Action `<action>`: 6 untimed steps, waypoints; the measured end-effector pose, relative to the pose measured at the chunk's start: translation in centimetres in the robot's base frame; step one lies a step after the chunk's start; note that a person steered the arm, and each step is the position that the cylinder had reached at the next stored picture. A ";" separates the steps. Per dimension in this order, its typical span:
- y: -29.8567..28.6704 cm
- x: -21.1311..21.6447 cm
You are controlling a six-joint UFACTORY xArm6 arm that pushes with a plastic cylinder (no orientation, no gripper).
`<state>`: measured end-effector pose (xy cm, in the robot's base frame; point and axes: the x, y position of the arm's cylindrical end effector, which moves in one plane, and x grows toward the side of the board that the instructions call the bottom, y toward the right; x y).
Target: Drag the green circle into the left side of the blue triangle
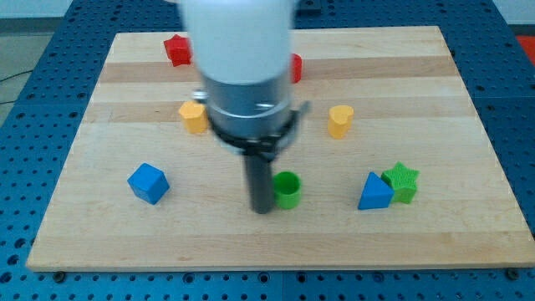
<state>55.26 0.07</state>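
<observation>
The green circle point(287, 190) stands on the wooden board, low and near the middle. My tip point(262, 208) rests on the board right at the circle's left side, touching or nearly touching it. The blue triangle point(374, 192) sits further to the view's right, about a hundred pixels from the circle, with open board between them. A green star point(402, 181) stands against the triangle's right side.
A blue cube point(148, 183) sits at the lower left. Yellow blocks stand at the view's middle left point(193, 117) and middle right point(339, 120). A red block point(176, 49) is at the top left; another red block point(295, 67) is partly hidden behind the arm.
</observation>
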 end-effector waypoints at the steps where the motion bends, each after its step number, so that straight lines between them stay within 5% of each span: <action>1: 6.3 2.0; 3: -3.9 0.8; 6: -1.1 -2.6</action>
